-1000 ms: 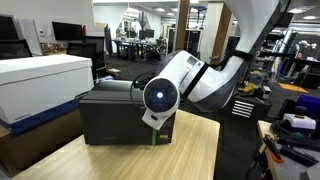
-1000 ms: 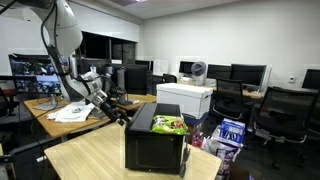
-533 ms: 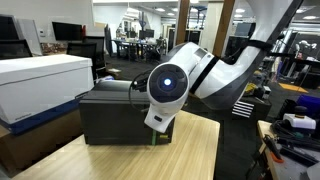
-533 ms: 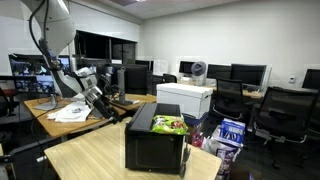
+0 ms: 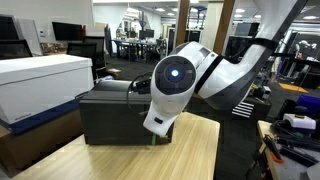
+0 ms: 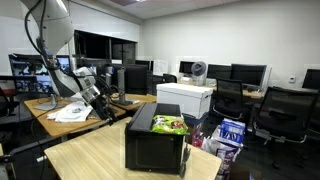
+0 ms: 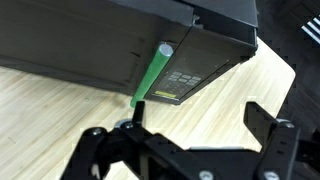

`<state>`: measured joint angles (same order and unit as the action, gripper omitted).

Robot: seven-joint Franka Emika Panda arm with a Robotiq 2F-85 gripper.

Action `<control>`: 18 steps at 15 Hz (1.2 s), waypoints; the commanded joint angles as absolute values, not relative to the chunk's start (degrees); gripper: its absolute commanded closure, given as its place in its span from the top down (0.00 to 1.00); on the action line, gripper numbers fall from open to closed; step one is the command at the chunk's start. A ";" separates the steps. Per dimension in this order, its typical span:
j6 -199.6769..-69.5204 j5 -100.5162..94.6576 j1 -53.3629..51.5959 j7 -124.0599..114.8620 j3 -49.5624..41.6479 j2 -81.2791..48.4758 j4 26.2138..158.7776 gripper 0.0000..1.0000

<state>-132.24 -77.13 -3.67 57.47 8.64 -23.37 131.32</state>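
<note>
My gripper [image 7: 200,122] is open and empty, hovering low over the wooden table [image 7: 225,95]. Just ahead of it a green door handle is fixed to the front of a black box [image 7: 90,35]. My left fingertip is close to the handle's lower end, and I cannot tell whether it touches. In one exterior view the box [image 5: 110,118] [image 6: 150,148] stands on the table's far end. In an exterior view my white wrist joint [image 5: 172,85] hides the gripper, with a bit of green [image 5: 153,138] below it. My arm [image 6: 90,95] reaches in beside the box.
A green snack bag [image 6: 170,125] lies on top of the black box. A large white box [image 5: 40,85] [image 6: 185,98] stands beside the table. Desks with monitors [image 6: 35,75] and office chairs [image 6: 275,115] surround it. The table edge [image 5: 215,150] is near.
In an exterior view my wrist has swung closer to the camera and slightly right. The box and the handle have not moved.
</note>
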 commanded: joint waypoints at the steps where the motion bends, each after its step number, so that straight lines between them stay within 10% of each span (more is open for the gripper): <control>1: -135.66 -79.35 -3.72 52.33 8.05 -22.86 132.30 1.00; 18: -122.58 -100.00 -6.84 26.50 5.17 -37.27 121.43 1.00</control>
<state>-126.02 -100.04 -6.31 27.43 5.93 -35.11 123.21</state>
